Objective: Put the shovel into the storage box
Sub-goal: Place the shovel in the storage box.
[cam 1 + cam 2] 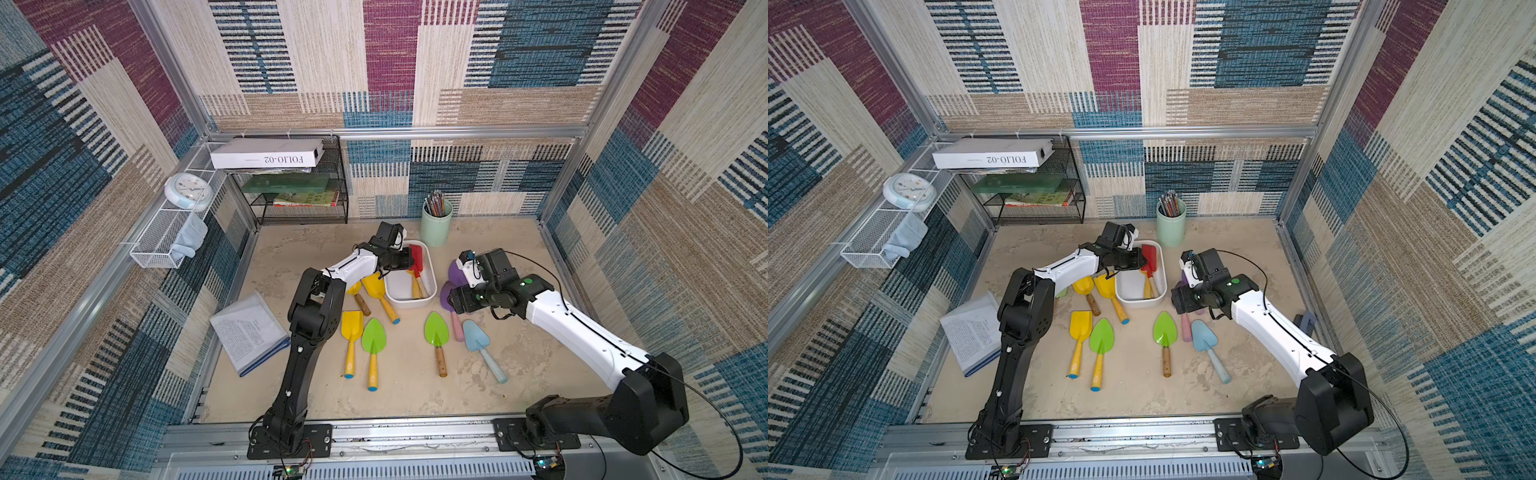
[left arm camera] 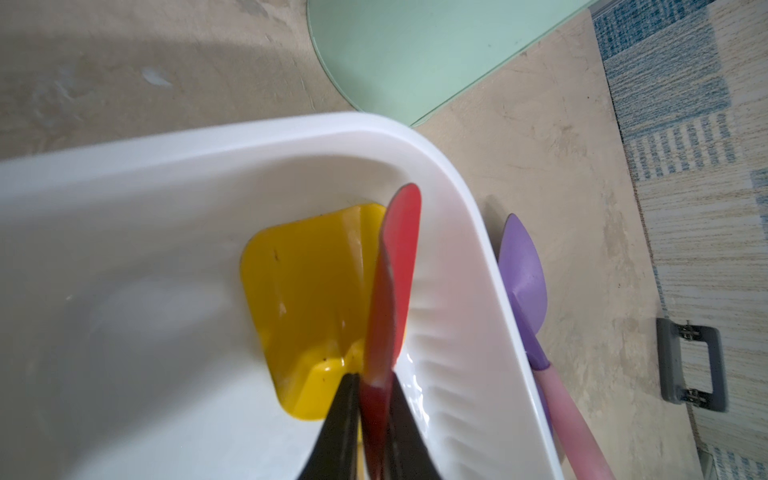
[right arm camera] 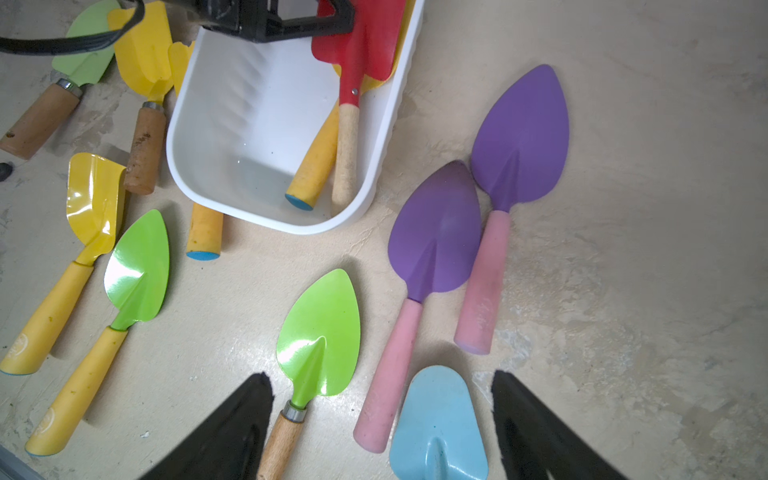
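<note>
Simultaneously, left gripper [image 2: 372,379] pinches the red shovel [image 2: 397,249] inside the storage box [image 2: 249,135]; right gripper [image 3: 378,374], spread and empty, hovers just beside the storage box.

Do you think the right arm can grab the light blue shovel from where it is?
Probably yes. The right gripper is open and hangs close to the light blue shovel, which lies on the table with nothing on top of it.

Both top views look steeply down from above the front edge over the whole table [image 1: 407,390]. The close wrist cameras both show the storage box [image 3: 216,158].
</note>
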